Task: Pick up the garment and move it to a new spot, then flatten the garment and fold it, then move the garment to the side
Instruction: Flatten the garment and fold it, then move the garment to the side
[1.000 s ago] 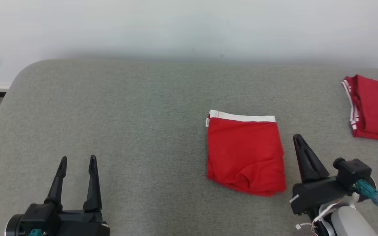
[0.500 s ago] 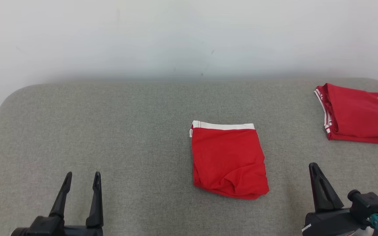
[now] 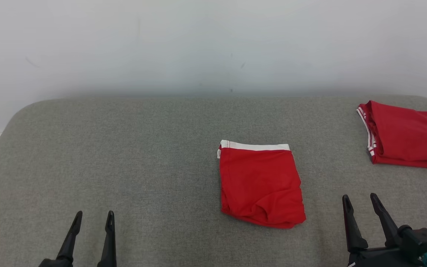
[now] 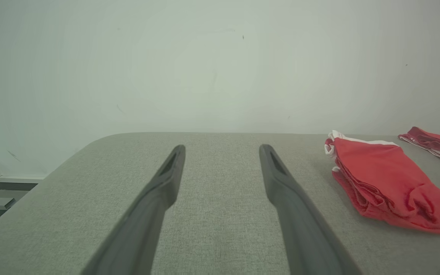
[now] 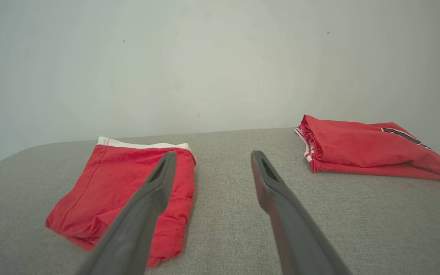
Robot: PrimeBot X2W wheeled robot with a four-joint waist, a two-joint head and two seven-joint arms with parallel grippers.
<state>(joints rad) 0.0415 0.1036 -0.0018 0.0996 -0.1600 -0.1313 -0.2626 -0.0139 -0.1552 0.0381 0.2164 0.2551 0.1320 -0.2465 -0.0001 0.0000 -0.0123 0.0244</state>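
So the red shorts are folded into a neat-ish rectangle. They lie flat a little to the 3 o'clock side of the middle of the grey padded table, with the white waistband along the 12 o'clock edge and some bunching at the 6 o'clock hem. Looks to us like the fold is done and the move to the side is what's left. At 2 o'clock from the shorts, well apart, sits a folded red jersey, probably the pile to aim for. Our right gripper sits at about 4 o'clock from the shorts, fingers spread wide, nothing in them. The left gripper is way over at 8 o'clock, also wide open and empty. For the move we'd pinch all the layers at once near the 3 o'clock edge, going in low, then lift gently so the fold doesn't fall open. Grabbing just the top layer would undo everything.
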